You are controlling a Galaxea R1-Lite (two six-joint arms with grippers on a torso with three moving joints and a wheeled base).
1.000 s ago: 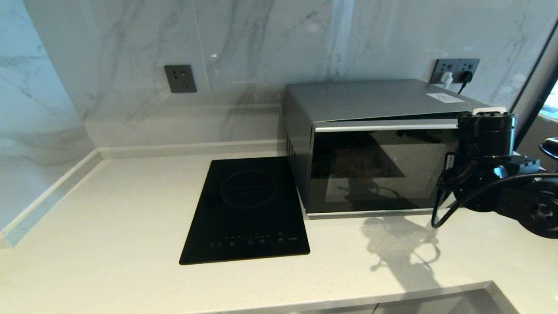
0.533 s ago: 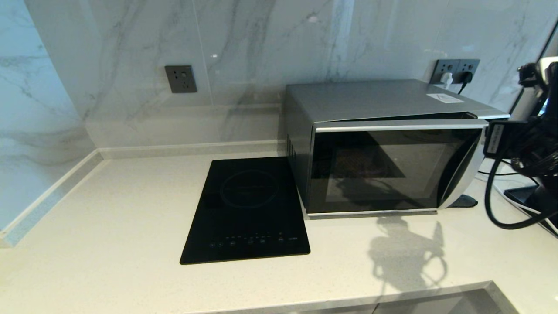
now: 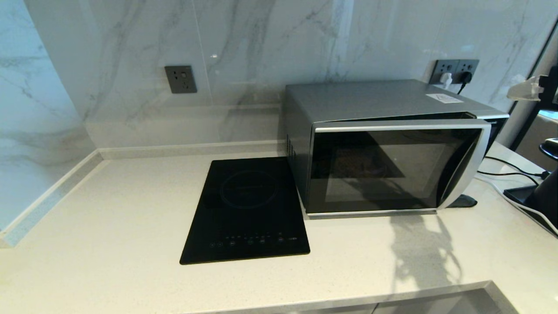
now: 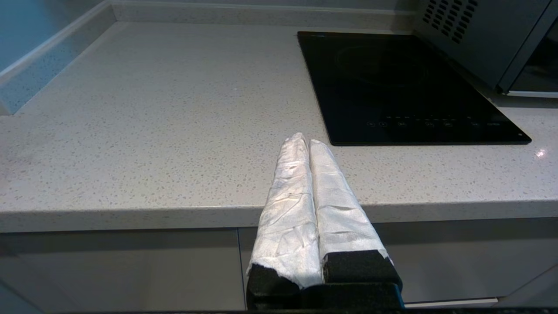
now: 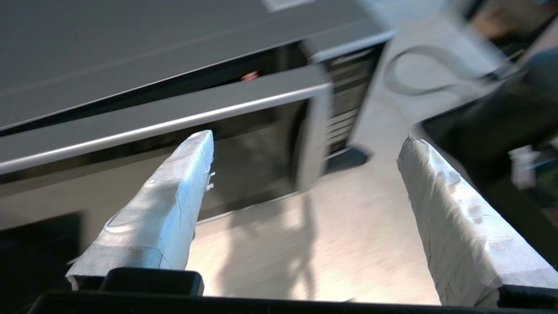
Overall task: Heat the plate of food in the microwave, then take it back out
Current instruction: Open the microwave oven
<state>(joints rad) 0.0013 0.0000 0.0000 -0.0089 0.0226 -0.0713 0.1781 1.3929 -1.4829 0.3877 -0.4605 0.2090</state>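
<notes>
The silver-grey microwave (image 3: 383,144) stands at the back right of the counter. Its dark glass door (image 3: 379,168) hangs slightly ajar, with a gap along the top by the curved silver handle (image 3: 468,170). The plate of food is hidden; nothing shows through the dark glass. My right gripper (image 5: 309,137) is open and empty, raised to the right of the microwave and above the counter, looking down at the door's handle (image 5: 311,139). One white-wrapped fingertip (image 3: 523,90) shows at the head view's right edge. My left gripper (image 4: 307,140) is shut and empty, parked low before the counter's front edge.
A flat black induction hob (image 3: 246,209) lies left of the microwave. Cables (image 3: 505,168) and a black object (image 3: 529,196) lie on the counter to the microwave's right. Wall sockets (image 3: 455,69) with plugs sit behind it. The counter's front edge (image 4: 174,213) runs ahead of the left gripper.
My right arm has pulled away from the microwave's handle, rising and swinging right until almost out of the head view. The door stays slightly ajar.
</notes>
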